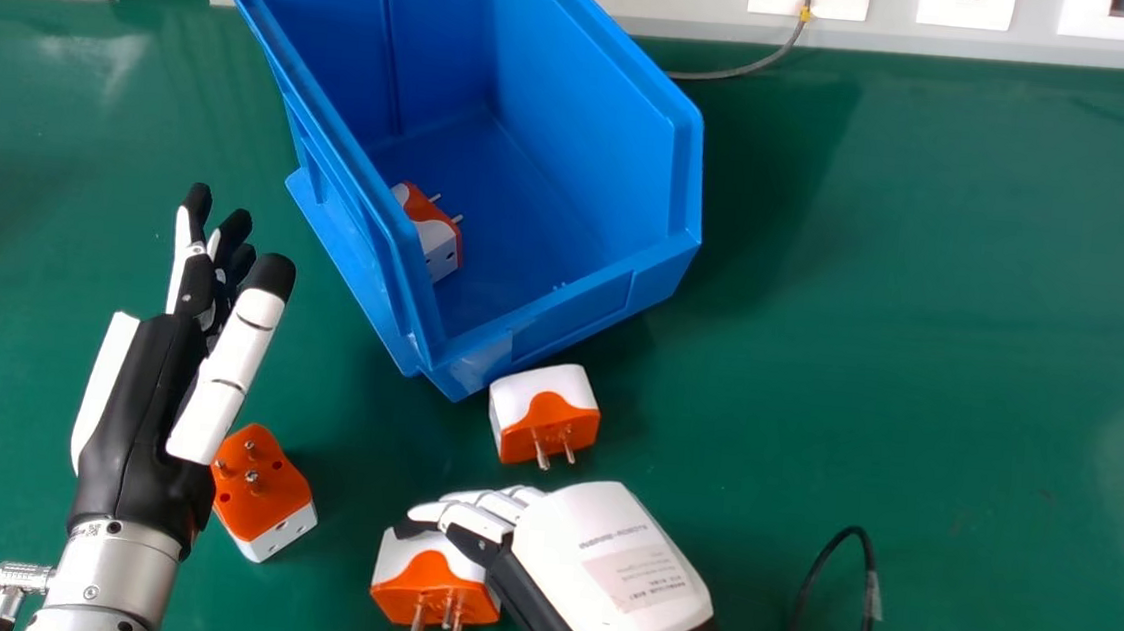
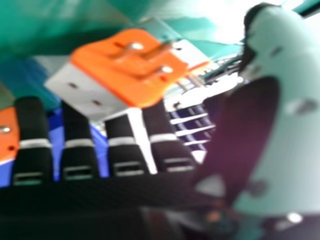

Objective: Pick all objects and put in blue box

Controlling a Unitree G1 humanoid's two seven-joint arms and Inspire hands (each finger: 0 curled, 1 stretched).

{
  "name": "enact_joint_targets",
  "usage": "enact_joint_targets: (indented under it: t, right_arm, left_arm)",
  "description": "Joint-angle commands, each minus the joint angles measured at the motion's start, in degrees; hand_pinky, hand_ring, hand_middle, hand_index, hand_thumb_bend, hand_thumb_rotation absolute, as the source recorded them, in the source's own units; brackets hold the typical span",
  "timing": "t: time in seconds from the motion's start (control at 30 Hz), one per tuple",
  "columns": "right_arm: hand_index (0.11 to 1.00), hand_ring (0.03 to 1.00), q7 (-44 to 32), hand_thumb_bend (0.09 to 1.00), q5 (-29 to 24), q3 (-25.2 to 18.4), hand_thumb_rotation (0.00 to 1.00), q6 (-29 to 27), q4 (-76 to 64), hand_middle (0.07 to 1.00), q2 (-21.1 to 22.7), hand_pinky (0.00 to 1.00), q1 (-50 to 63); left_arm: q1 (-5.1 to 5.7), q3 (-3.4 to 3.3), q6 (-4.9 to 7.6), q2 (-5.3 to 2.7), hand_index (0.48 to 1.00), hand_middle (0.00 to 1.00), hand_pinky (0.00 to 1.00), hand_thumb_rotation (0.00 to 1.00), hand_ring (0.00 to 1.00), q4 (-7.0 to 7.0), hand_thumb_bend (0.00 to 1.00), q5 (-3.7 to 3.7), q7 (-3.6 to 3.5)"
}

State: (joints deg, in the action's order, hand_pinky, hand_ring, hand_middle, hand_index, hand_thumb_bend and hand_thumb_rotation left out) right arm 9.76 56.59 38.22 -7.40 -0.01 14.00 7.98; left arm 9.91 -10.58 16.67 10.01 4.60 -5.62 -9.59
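My left hand (image 1: 140,393) is open above the table's left part, fingers pointing away. An orange-and-white plug adapter (image 1: 262,493) lies pins up just right of its palm. My right hand (image 1: 603,560) is low at the front, open; its fingers (image 1: 481,515) overlap the top of a second adapter (image 1: 431,576). The right hand view has an adapter (image 2: 125,70) by my right hand's straight fingers (image 2: 120,150), with the thumb (image 2: 280,115) apart from it. Another adapter (image 1: 545,409) sits just before the blue box (image 1: 573,306). Inside, one adapter (image 1: 433,235) leans near the left wall.
Tiny pin tips show behind the box's front wall. A grey cable (image 1: 752,68) runs behind the box to sockets on the back panel (image 1: 686,9). A black cable (image 1: 866,600) loops right of my right wrist. Green table surface (image 1: 942,335) extends to the right.
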Motion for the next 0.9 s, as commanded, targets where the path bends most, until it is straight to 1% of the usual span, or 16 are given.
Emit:
enact_joint_targets:
  t: [0.0,0.17,0.3,0.53,0.73,0.87]
  right_arm:
    - [0.755,0.753,-0.9,0.537,0.3,0.2,0.43,1.4,0.6,0.781,-0.6,0.62,-0.5]
    - [0.762,0.77,-2.1,0.536,0.1,0.4,0.42,2.8,0.2,0.787,-1.3,0.64,-1.4]
    - [0.765,0.774,-1.7,0.534,-0.4,0.4,0.42,2.6,0.5,0.79,-1.3,0.64,-1.7]
    - [0.764,0.773,-0.5,0.531,-0.1,0.7,0.42,2.1,2.0,0.791,-1.2,0.64,-2.3]
    - [0.761,0.762,-0.5,0.528,0.4,0.9,0.41,2.8,1.6,0.788,-1.3,0.64,-2.2]
    - [0.757,0.757,-0.4,0.527,0.6,0.9,0.42,3.1,1.6,0.785,-1.3,0.63,-2.2]
  left_arm:
    - [-0.16,-0.19,0.77,0.17,1.0,1.0,1.0,0.85,1.0,-1.06,0.66,0.15,0.33]
    - [-0.06,-0.27,0.62,0.24,1.0,1.0,1.0,0.85,1.0,-1.17,0.67,0.06,0.35]
    - [-0.03,-0.32,0.4,0.29,1.0,1.0,1.0,0.85,1.0,-1.3,0.67,0.03,0.37]
    - [0.16,-0.51,0.03,0.29,1.0,1.0,1.0,0.85,1.0,-1.69,0.66,-0.29,0.29]
    - [-0.11,-0.6,0.06,0.35,1.0,1.0,1.0,0.85,1.0,-1.29,0.65,0.0,0.4]
    - [-0.11,-0.73,-0.57,0.45,1.0,1.0,1.0,0.84,1.0,-1.6,0.65,-0.03,0.4]
